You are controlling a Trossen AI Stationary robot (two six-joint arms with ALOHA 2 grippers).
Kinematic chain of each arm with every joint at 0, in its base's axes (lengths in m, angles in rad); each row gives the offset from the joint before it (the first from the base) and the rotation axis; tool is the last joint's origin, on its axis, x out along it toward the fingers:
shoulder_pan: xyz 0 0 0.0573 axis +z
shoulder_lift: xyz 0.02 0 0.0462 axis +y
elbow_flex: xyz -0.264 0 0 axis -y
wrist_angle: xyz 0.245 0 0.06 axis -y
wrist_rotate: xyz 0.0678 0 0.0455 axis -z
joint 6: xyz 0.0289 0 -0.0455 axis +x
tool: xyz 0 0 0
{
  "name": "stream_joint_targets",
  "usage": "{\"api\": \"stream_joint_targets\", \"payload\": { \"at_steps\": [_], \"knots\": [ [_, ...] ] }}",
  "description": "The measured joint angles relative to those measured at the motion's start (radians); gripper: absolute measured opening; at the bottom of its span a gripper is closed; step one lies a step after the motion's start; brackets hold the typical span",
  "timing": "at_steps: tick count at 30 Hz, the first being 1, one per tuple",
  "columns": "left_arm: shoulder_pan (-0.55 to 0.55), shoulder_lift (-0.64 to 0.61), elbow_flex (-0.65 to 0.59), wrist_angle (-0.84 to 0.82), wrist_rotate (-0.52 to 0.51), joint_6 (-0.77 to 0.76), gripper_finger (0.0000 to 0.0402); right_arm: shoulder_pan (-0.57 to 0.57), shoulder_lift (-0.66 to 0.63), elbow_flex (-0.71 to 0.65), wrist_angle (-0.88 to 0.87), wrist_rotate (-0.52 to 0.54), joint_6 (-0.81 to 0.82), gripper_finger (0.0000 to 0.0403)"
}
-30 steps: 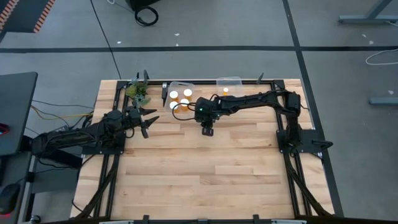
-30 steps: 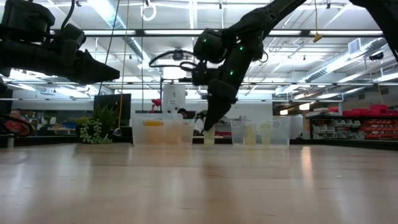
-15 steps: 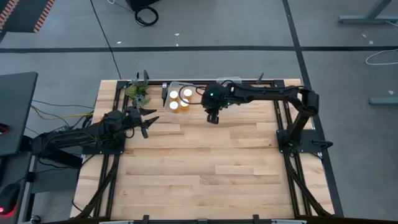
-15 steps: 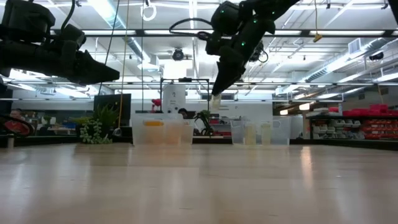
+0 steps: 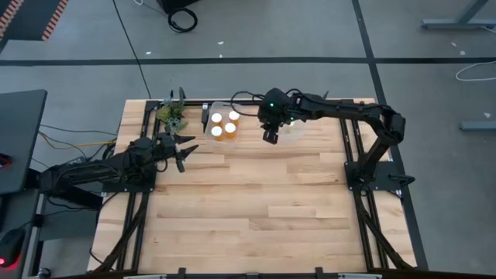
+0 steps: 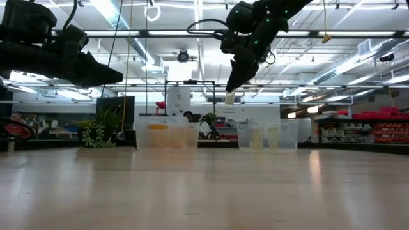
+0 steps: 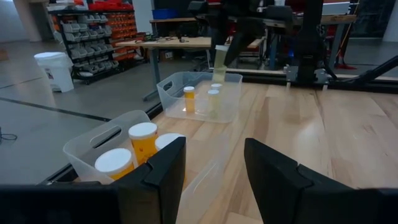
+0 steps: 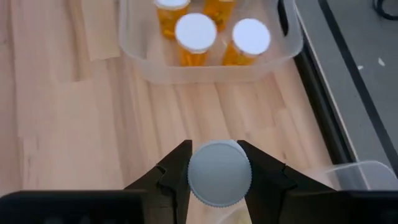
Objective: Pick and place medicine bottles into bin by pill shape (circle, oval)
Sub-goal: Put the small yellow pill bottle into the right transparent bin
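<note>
My right gripper (image 5: 270,136) is shut on a small medicine bottle with a white cap (image 8: 219,173). It holds the bottle high above the table (image 6: 230,97), between the two clear bins. The left bin (image 5: 223,124) holds orange white-capped bottles (image 8: 195,32). The right bin (image 7: 202,93) holds a few smaller bottles and lies partly under the right arm in the high view. My left gripper (image 5: 182,151) is open and empty, raised near the table's left side beside the left bin. My right gripper pinches the bottle's round white cap (image 8: 219,155) between its two fingers, one on each side of the cap's rim. The fingers come from above, pointing down. The bottle hangs below the fingers (image 6: 230,98), slightly tilted and clear of the table.
A small green plant (image 5: 172,115) stands at the far left corner, next to the left bin. A dark frame rail (image 5: 232,101) runs along the table's far edge. Bare wood (image 5: 256,209) stretches across the table's middle and near part.
My right gripper has risen from the tabletop with the bottle. It has carried the bottle toward the table's far edge and a little right, toward the right bin. The bottle is now lifted clear and hangs below the fingers.
</note>
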Motion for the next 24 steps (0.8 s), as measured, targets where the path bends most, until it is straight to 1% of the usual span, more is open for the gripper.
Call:
{"api": "stream_joint_targets", "payload": {
  "at_steps": [6, 24],
  "knots": [
    [0.000, 0.000, 0.000, 0.000, 0.000, 0.000, 0.0172, -0.038, -0.017, 0.000, -0.046, -0.001, 0.016, 0.0127],
    [0.000, 0.000, 0.000, -0.002, 0.000, 0.001, 0.0172, -0.131, -0.025, 0.000, -0.089, 0.000, 0.019, 0.0127]
  ]
}}
